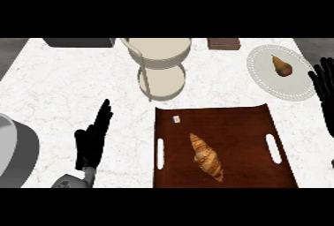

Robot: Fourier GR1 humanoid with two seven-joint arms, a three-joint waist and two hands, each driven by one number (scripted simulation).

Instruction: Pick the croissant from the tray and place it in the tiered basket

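A golden-brown croissant [206,157] lies on the dark brown tray [241,128], a little below the tray's middle. The cream tiered basket [160,62] stands at the back of the counter, beyond the tray. My left hand [91,141] rests open to the left of the tray, fingers pointing up, holding nothing. My right hand [324,86] shows at the right edge beside the plate, fingers straight, clear of the tray and the croissant.
A white plate [264,70] with a pear [282,66] sits at the back right. A small white tag [176,118] lies on the tray's far left part. A grey round vessel [16,150] is at the left edge. Dark boxes [224,43] stand along the back.
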